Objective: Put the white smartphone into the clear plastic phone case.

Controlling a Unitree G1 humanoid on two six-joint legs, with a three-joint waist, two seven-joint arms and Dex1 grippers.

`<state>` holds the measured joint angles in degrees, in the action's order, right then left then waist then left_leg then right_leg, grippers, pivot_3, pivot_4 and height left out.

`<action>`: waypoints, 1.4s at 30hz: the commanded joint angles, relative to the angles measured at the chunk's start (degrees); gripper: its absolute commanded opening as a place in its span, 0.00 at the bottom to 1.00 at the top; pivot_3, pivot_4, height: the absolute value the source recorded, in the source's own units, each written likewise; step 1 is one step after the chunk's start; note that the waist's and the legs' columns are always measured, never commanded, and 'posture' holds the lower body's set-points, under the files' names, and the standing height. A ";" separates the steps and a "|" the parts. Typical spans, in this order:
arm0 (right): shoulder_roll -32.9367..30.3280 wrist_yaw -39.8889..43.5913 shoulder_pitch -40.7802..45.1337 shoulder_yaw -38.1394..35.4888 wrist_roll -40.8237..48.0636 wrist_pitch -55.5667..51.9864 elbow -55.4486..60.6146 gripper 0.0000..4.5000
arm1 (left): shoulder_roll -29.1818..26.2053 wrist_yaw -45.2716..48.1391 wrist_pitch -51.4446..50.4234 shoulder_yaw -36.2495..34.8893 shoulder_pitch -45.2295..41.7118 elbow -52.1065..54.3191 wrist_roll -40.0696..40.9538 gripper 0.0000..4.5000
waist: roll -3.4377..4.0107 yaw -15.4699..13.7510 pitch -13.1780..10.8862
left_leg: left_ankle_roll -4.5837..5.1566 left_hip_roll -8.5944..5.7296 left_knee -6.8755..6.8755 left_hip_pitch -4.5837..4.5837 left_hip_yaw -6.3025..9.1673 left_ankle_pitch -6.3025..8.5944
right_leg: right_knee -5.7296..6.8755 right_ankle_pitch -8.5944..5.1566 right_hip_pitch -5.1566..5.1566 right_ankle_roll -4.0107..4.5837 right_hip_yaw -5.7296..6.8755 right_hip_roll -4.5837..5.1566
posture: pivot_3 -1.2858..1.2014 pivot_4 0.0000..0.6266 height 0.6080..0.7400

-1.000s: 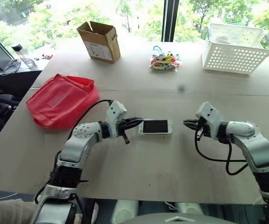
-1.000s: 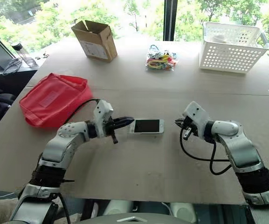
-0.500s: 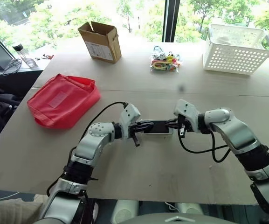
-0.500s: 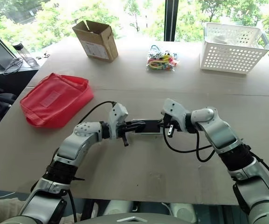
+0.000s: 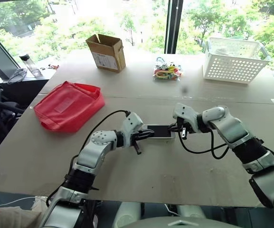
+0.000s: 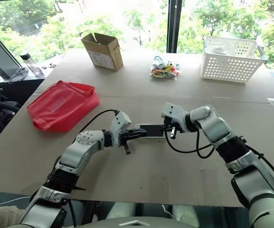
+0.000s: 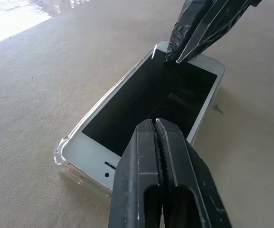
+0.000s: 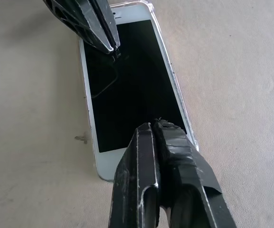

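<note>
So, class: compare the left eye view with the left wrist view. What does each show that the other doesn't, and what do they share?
Left eye view alone: the red bag, cardboard box, white basket and bundle of coloured bands.

Left wrist view alone: the clear plastic phone case rimming the phone's corner.

Both: the white smartphone lying screen-up on the table, with the left gripper and right gripper, jaws shut, over its opposite ends.

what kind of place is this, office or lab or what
Probably an office or lab workspace high in a building: a large plain table against tall windows over treetops, with a cardboard box, white basket and red pouch set out like test props.
</note>
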<state>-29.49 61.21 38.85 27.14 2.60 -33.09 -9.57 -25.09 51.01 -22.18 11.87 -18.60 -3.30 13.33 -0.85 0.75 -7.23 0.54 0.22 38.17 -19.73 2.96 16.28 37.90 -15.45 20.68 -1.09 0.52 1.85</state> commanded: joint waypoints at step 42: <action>3.73 4.63 -12.72 -4.80 1.93 8.57 -1.34 0.00 | 2.59 0.06 3.58 0.56 1.22 -1.92 -1.76 0.01 | 0.88 -0.11 0.93 | -0.01 0.01 -1.62 -0.96 0.06 0.00 | -1.09 0.25 1.09 0.02 0.03 0.22 | 0.52 0.24 1.00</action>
<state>-25.06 64.58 29.40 18.66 6.18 -23.27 -8.85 -22.48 51.09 -17.71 11.31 -18.40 -4.26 12.10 0.03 0.63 -6.30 0.53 0.25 36.53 -20.73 3.04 16.27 36.81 -15.23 21.82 -1.05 0.57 2.05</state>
